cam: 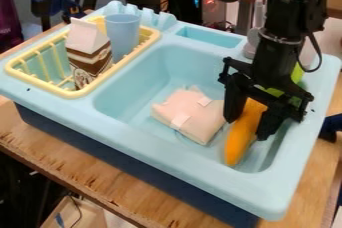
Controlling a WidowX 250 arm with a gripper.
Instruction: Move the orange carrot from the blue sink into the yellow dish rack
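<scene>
Read as a clock face with twelve at the top edge, the view has the black gripper (247,128) near four o'clock, hanging into the basin of the light blue toy sink (167,159). Its fingers stand one on each side of an orange, carrot-shaped toy (238,144), closed to the toy's width and holding it. The toy's tapered end points toward six o'clock and shows plainly; its upper part is covered by the gripper. Bright green patches show behind the gripper, but whether they belong to the toy is hard to make out. Whether the tapered end touches the basin floor cannot be told either.

Just beside the toy, toward nine o'clock, a pale pink bundle (190,116) lies in the basin; its folds make its exact kind unclear. At ten o'clock a yellow rack (81,93) holds a brown-and-white carton (89,54), its base partly hidden by the rack's rim, and a blue cup (122,34) stands next to it, its lower part partly covered by the carton. Near one o'clock, a grey fixture (252,42) is half hidden behind the arm. The wooden table (87,164) is cut off at the lower edge.
</scene>
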